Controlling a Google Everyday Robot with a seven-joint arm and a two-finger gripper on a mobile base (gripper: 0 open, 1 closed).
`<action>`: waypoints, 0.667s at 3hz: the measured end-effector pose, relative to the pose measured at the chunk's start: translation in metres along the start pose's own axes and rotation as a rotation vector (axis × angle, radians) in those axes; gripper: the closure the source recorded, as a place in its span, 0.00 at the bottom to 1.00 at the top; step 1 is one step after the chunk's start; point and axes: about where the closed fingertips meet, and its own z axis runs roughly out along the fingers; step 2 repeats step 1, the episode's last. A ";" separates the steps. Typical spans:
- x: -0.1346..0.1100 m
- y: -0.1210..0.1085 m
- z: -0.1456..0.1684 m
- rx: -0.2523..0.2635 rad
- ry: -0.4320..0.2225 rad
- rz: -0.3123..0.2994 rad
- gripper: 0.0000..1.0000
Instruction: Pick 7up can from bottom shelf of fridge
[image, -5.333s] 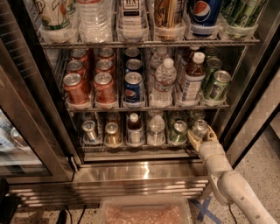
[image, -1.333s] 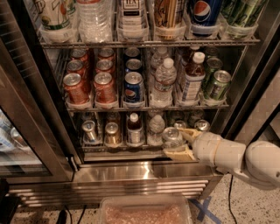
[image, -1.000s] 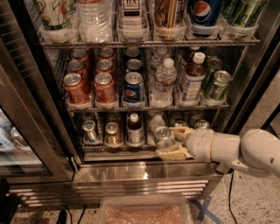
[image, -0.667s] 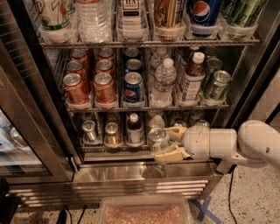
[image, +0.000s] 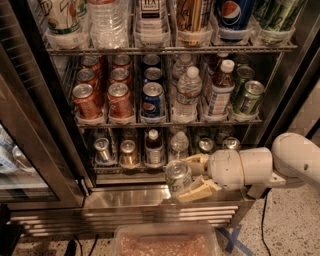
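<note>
The 7up can (image: 177, 174) is held just below the centre of the frame, grasped between the two tan fingers (image: 198, 191) of the gripper (image: 186, 177), with one finger above it and one below. The can is tilted, with its silver lid turned up and to the left. It is seen against the front edge of the bottom shelf (image: 131, 168) and the steel base (image: 125, 197) of the fridge (image: 47, 120), clear of the lanes behind it. The white arm (image: 260, 167) is seen coming in from the right edge of the frame.

On the bottom shelf, two cans (image: 102, 148) are seen at the left, a dark bottle (image: 154, 148) and a clear bottle (image: 178, 145) in the middle, and two more cans (image: 230, 144) at the right. On the rack above, red cans (image: 87, 101) are lined up at the left, Pepsi cans (image: 152, 101) beside them, and green cans (image: 248, 97) at the right. A pale tray (image: 165, 243) is seen at the bottom edge.
</note>
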 end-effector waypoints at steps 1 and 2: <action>0.000 0.000 0.000 0.000 0.000 0.000 1.00; 0.000 0.000 0.000 0.000 0.000 0.000 1.00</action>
